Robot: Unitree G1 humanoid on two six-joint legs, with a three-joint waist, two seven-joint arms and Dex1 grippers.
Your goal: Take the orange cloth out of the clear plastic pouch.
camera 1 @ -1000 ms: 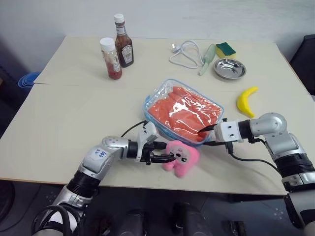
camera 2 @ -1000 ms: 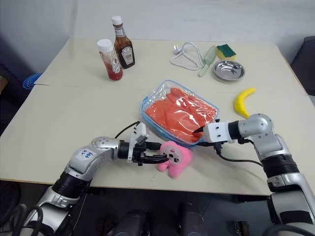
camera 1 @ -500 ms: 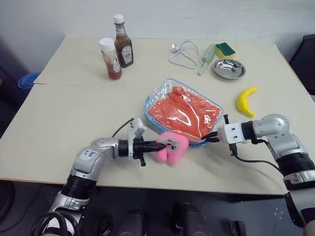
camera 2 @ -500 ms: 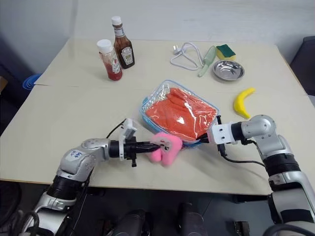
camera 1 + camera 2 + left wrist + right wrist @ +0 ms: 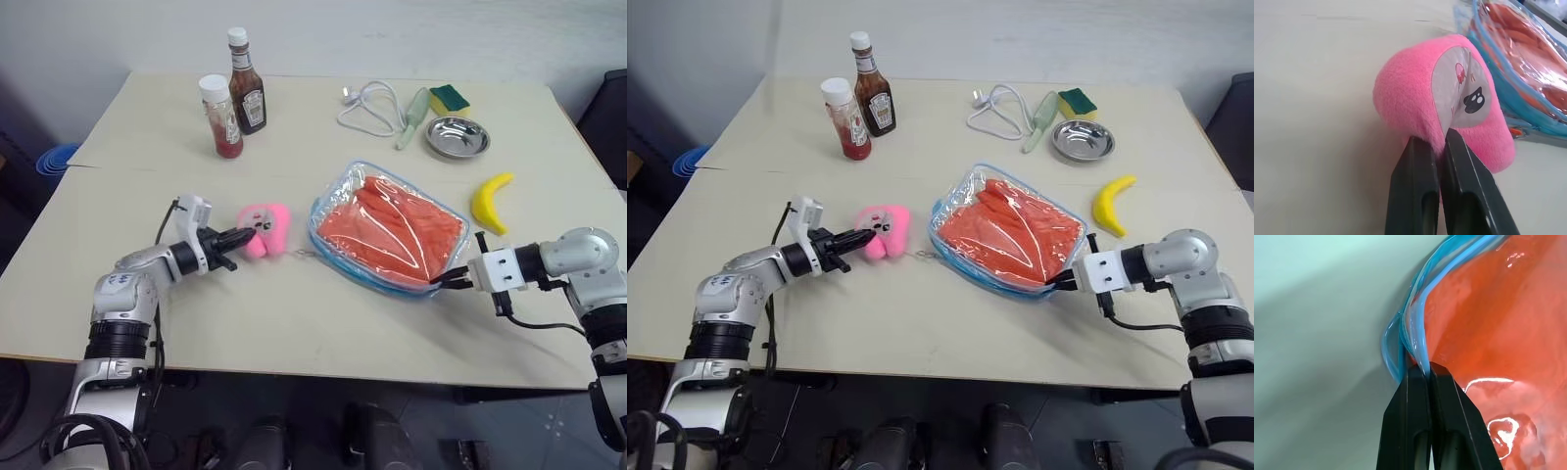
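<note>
The cloth [image 5: 392, 230] shows only through the glossy pouch [image 5: 333, 240], its folds broken by glare. The ketchup bottle [image 5: 246, 88] label is too small to read. A blue object [image 5: 54, 159] beyond the desk [image 5: 147, 206] is half hidden by the desk's left edge. In the right wrist view, the pouch runs off the frame.

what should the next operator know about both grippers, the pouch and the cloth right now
Left gripper: shut on the pink plush tab, which a thin chain links to the pouch zipper.
Right gripper: shut on the blue edge of the clear plastic pouch, at its near right corner.
Orange cloth: fully inside the pouch, mid-table.
Done: both grips set.
Left: the pouch looks unzipped, so let go of the tab, then pull the cloth out.
</note>
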